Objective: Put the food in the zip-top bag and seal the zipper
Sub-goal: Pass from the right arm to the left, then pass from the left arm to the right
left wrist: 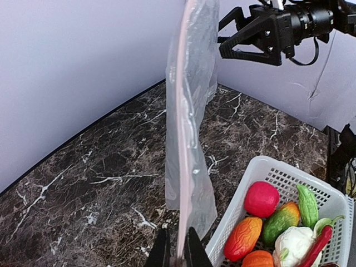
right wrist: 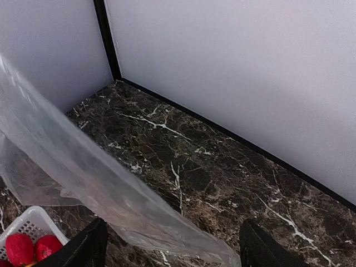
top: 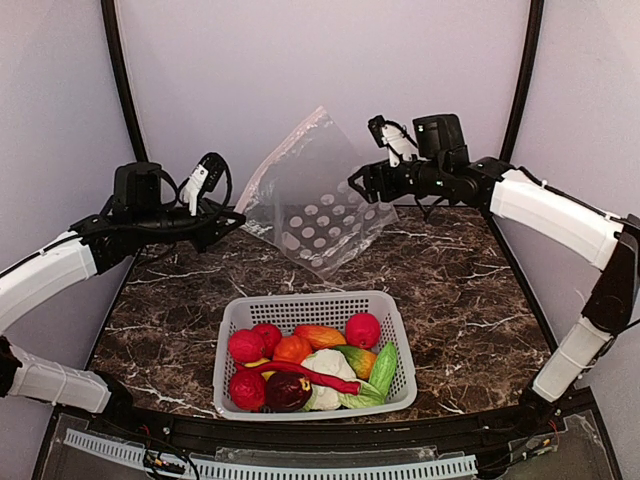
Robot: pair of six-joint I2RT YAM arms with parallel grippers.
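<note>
**Left gripper pinching the bag upright, food lying in the basket**

The left gripper (top: 236, 218) is clamping the zip-top bag (top: 310, 195) by its lower left corner, with its jaws closed tight on the plastic. In the left wrist view its fingers (left wrist: 162, 253) are pressing together on the bag's edge. The bag is standing up as a thin sheet over the far half of the marble-patterned table (top: 460, 290), behind the white slotted basket (top: 310, 299). Its top corner is rising against the back wall. A pinkish-white strip, the zipper (left wrist: 182, 139), is running up from the left gripper along one edge of the bag. Whether it is sealed cannot be told, nor whether the bag's lowest corner is touching the table.

The right gripper (top: 356, 186) is hovering at the bag's right edge with its jaws spread wide. In the right wrist view the plastic is passing between its two fingers (right wrist: 83, 250), and neither finger is pressing on it.

All the toy food in sight is lying piled in the basket near the arms' bases, well apart from the bag. Red round fruits (top: 362, 329) are sitting at the left and back. An orange mango (top: 320, 335), a white cauliflower (top: 328, 362), a long red chili (top: 320, 379), a green gourd (top: 384, 367) and a dark purple piece (top: 288, 392) are crowding the rest of the basket.
</note>
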